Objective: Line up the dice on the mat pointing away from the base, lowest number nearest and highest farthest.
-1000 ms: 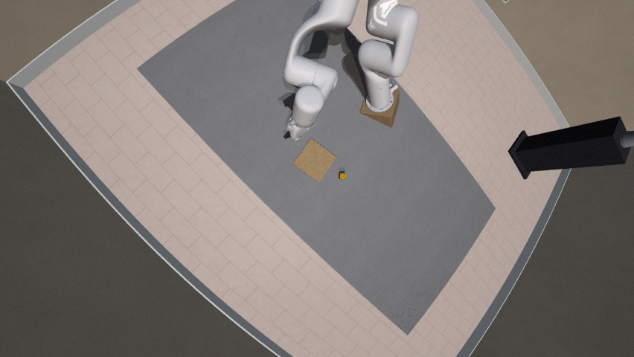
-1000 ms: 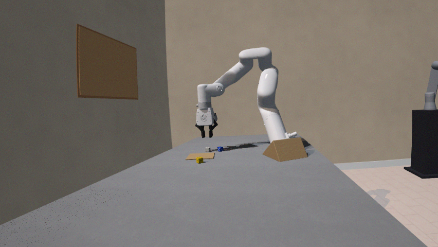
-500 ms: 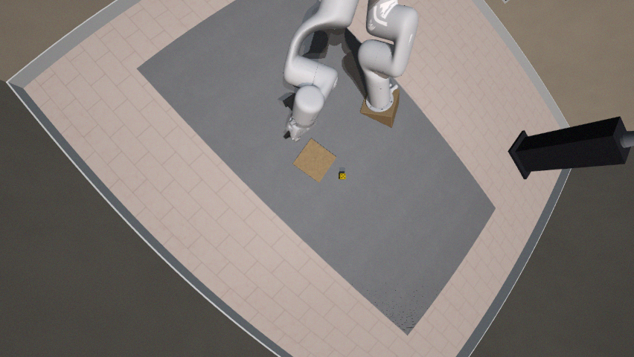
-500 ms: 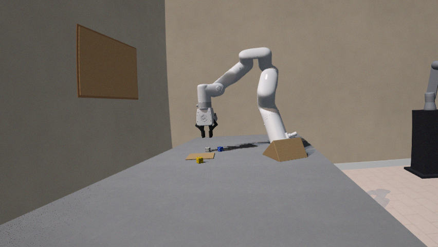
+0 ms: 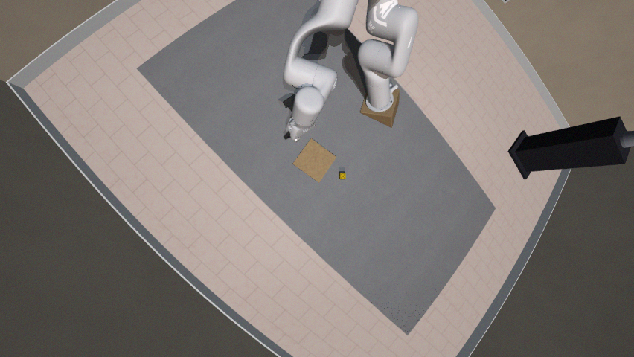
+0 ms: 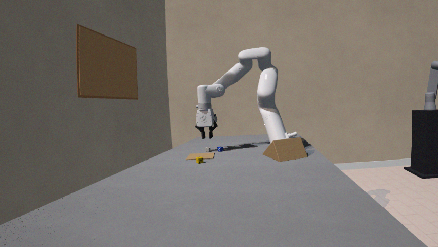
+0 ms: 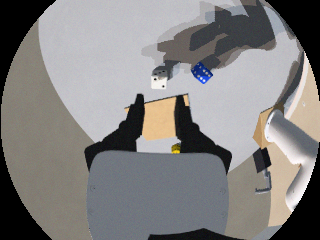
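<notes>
In the top view, I had the square tan mat (image 5: pixel 314 160) (image 6: pixel 200 156) (image 7: pixel 160 118) lying flat on the grey worktop (image 5: pixel 367 230) (image 6: pixel 214 196) (image 7: pixel 90 60). The small yellow cube-shaped die with dark pips (image 5: pixel 342 175) (image 6: pixel 199 160) (image 7: pixel 176 148) sat off the mat, near its edge, at about four o'clock from its centre. The tan wedge-shaped block (image 5: pixel 376 116) (image 6: pixel 285 151) (image 7: pixel 261 131) at the foot of the glossy white jointed arm (image 5: pixel 309 104) (image 6: pixel 234 75) (image 7: pixel 295 142) lay at about two o'clock, farther out.

My exterior picture gave me the other two dice past the mat's far edge: the white cube-shaped die with dark pips (image 6: pixel 207 149) (image 7: pixel 159 81) at one o'clock and the blue cube-shaped die with pale pips (image 6: pixel 220 148) (image 7: pixel 202 73) at about two o'clock. I couldn't make out either one from the top. None of the three was on the mat.

The black-fingered pincer (image 5: pixel 286 134) (image 6: pixel 206 136) (image 7: pixel 159 103) hung above the worktop, pointing down, partly open with nothing between its fingers. On the wrist camera, the white die showed at twelve o'clock just beyond the fingertips, with two pips on its lit face, and the blue one at one o'clock. The yellow die's pips were too small for me to count.
</notes>
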Robot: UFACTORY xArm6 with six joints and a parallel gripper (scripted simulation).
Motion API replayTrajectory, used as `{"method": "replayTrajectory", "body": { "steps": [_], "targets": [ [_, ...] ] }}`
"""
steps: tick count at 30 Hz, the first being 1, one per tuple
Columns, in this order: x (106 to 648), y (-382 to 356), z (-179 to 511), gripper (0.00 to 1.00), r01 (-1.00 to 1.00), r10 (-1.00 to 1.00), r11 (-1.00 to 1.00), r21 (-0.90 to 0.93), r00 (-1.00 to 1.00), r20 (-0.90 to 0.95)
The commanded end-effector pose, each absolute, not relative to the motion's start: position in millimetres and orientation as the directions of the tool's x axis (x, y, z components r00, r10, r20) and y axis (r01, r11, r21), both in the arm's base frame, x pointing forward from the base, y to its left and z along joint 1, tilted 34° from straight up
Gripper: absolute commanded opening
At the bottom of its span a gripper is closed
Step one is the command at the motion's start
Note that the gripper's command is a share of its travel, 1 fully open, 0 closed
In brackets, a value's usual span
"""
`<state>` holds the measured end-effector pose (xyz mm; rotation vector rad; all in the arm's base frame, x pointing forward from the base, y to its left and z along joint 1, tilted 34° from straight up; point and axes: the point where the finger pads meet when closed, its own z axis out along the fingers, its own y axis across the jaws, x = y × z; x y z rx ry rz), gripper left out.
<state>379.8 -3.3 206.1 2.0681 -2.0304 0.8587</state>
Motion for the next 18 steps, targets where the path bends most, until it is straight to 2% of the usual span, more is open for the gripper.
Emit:
{"method": "replayTrajectory", "body": {
  "steps": [1,18],
  "targets": [
    [381.7,-4.4,204.1,0.42,-0.949,-0.883,-0.094,-0.302,-0.061,0.466],
    [388.8,-14.3,185.0,0.42,-0.949,-0.883,-0.094,-0.302,-0.061,0.466]
  ]
}}
